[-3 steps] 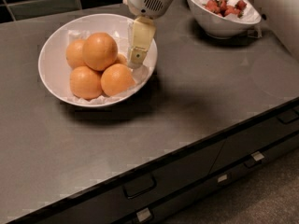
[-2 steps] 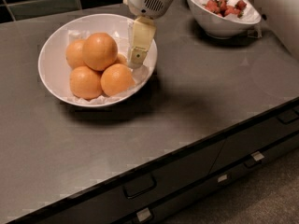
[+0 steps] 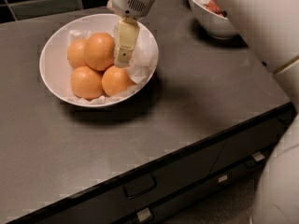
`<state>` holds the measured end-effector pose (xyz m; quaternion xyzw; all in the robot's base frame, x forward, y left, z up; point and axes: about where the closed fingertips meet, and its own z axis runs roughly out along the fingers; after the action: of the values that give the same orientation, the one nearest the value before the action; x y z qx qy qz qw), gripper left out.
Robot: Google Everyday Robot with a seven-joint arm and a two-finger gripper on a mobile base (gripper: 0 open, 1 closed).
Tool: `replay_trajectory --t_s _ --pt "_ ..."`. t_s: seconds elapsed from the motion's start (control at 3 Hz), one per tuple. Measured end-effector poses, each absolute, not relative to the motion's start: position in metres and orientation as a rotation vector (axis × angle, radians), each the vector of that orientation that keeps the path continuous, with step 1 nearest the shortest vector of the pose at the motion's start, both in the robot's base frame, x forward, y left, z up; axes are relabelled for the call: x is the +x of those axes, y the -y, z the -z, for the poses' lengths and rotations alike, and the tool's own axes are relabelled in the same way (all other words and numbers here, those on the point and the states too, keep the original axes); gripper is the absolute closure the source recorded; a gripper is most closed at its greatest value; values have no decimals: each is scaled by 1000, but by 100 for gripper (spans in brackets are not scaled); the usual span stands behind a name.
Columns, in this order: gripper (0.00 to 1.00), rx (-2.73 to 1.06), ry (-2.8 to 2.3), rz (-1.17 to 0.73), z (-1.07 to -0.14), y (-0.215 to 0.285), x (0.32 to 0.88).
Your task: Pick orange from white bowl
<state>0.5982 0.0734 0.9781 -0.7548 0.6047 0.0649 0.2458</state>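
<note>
Camera view, from above: a white bowl (image 3: 53,73), wide, shallow and lined with crumpled white paper (image 3: 142,62), stands on a dark grey surface (image 3: 196,101). Four oranges are visible inside the bowl. The orange (image 3: 99,50) of interest rides highest of them, near the bowl's centre and toward its rear, and rests against its neighbours. A second orange (image 3: 76,54) is partly hidden behind it on the side away from the end effector. Two more, one (image 3: 86,82) and another (image 3: 117,80), lie side by side in the half of the bowl nearest the drawer fronts. The end effector (image 3: 123,55) reaches down into the bowl from the rear rim. Its pale beige tip sits just beside the highest orange, above the paper and above the front orange on that side. Contact with the fruit cannot be confirmed. Whether the end effector is open or closed cannot be told, and nothing is seen in its hold. Beyond the bowl, well apart toward the rear corner of the surface, stands a smaller white bowl (image 3: 198,8) holding red pieces, partly covered by the robot's white body (image 3: 261,22). A drawer handle (image 3: 140,186) shows below the surface edge in front of the bowl.
</note>
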Motion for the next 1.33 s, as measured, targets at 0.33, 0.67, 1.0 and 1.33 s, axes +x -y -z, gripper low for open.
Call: replay_trajectory --t_s 0.33,0.67,1.0,1.33 --pt "7 -2081 -1641 -224 -967 -84 604" --pt "11 -2084 -1639 -232 -965 -87 605" --pt "13 -2089 -1636 -242 -962 -90 607" --pt "17 -2093 -1636 -247 -960 -93 607"
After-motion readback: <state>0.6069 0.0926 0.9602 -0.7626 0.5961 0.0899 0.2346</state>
